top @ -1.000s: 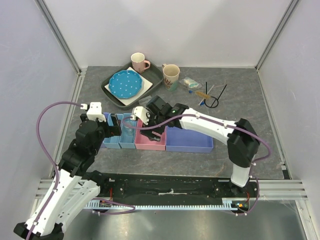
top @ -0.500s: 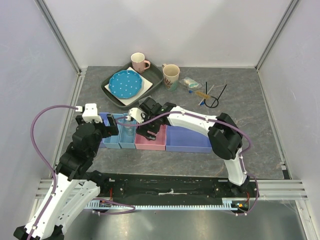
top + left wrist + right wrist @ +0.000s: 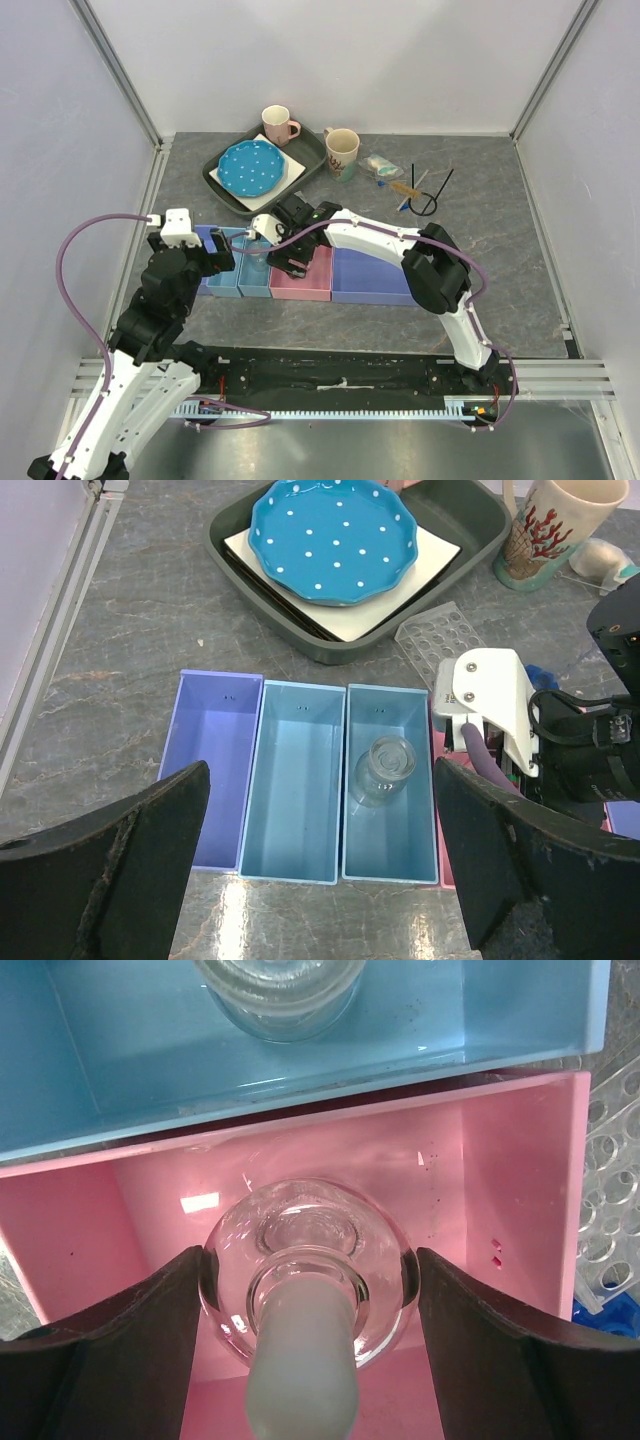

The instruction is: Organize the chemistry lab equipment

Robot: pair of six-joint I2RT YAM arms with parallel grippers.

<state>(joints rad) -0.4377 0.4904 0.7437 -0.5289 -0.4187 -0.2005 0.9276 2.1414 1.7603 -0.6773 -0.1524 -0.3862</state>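
Note:
My right gripper (image 3: 310, 1285) is shut on a clear round glass bottle (image 3: 300, 1250) with a frosted neck, held inside the pink bin (image 3: 500, 1200). In the top view it (image 3: 290, 260) is over that bin. A second clear bottle (image 3: 383, 770) lies in the right light-blue bin (image 3: 385, 830). My left gripper (image 3: 320, 865) is open and empty, above the left part of the blue bins. A clear welled tray (image 3: 445, 640) lies behind the bins. A clear packet (image 3: 380, 163), tan stick (image 3: 405, 188), black looped wire (image 3: 430, 197) and a blue-tipped stick (image 3: 404, 206) lie at the back right.
A purple bin (image 3: 210, 770) and two light-blue bins (image 3: 295, 780) stand left of the bottle's bin. A larger lavender bin (image 3: 375, 277) is right of the pink one. A dark tray (image 3: 312, 150) holds a blue dotted plate (image 3: 250, 167). A pink mug (image 3: 277, 125) and a beige mug (image 3: 341, 150) stand behind.
My right gripper has moved down with the bottle, into the pink bin, its elbow folding in. The left arm has drawn slightly left.

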